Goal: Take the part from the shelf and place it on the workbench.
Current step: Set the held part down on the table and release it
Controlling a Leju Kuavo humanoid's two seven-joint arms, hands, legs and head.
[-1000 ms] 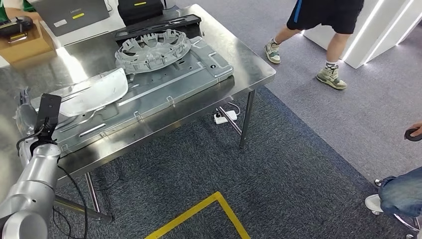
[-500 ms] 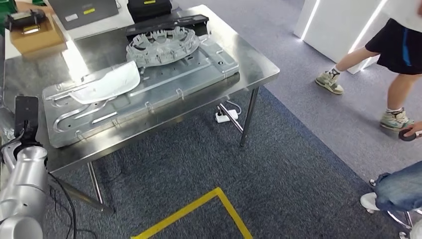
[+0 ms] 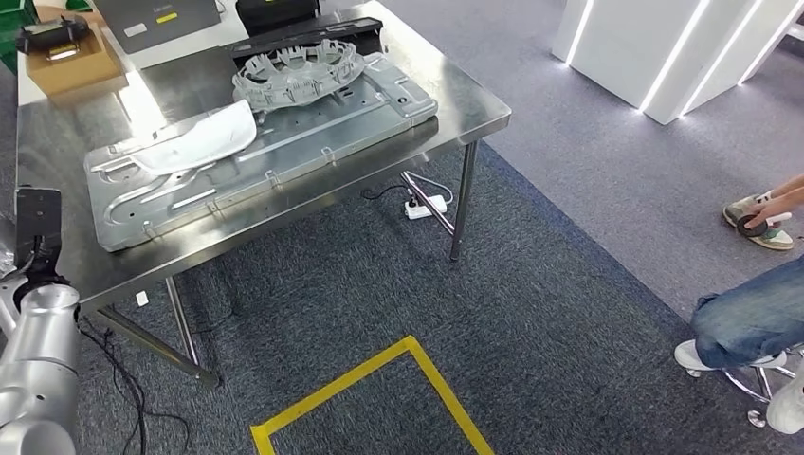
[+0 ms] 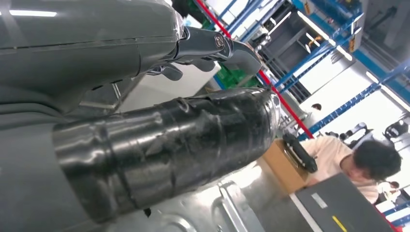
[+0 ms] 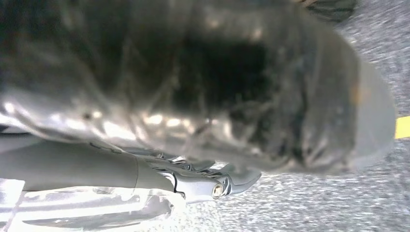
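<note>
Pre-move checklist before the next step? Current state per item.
1. Left hand empty: ok, nothing lies between its thumb and fingers.
2. Right hand empty: ok, its fingers are open and hold nothing.
3. Parts settled on the workbench: ok, the white curved part and the ring part rest on the metal plate.
4. Floor to the right free: not ok, a seated person has their legs there.
5. Floor under the workbench: not ok, a power strip and its cable lie there.
</note>
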